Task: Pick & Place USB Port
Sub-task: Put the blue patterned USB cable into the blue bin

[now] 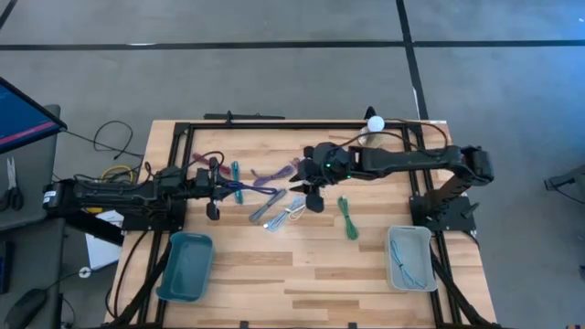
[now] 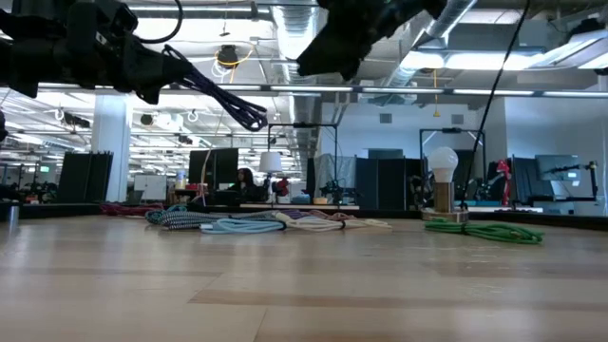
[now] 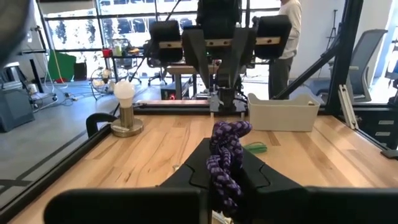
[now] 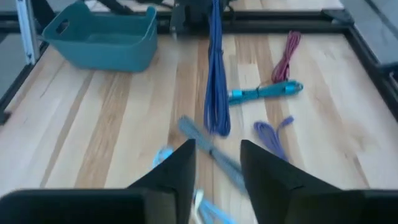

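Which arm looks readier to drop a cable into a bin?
Probably the left: its tool already grips the purple cable, with the teal bin nearby. The right tool hovers open over the pile.

Left gripper (image 1: pixel 216 188) raised and clamped closed; right gripper (image 4: pixel 216 163) raised, fingers apart
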